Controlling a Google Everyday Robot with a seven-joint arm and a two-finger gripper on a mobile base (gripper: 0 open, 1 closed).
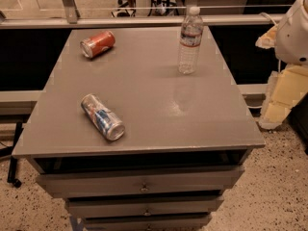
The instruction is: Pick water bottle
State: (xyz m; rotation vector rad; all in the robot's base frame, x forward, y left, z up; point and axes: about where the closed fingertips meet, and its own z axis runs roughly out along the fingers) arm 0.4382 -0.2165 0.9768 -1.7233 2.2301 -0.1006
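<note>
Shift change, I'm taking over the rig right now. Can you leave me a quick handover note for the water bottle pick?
Gripper: off the table's right edge, apart from the bottle.
Water bottle: upright, capped, back right of the table.
Red can back left and silver-blue can front left, both lying down.
Done: nothing yet. Left: reach, grasp and lift the bottle.

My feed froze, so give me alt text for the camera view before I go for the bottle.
A water bottle stands upright at the far right on top of a grey drawer cabinet, with the gripper off the cabinet's right side, apart from it. A red can lies far left; a silver-blue can lies nearer, left.
</note>
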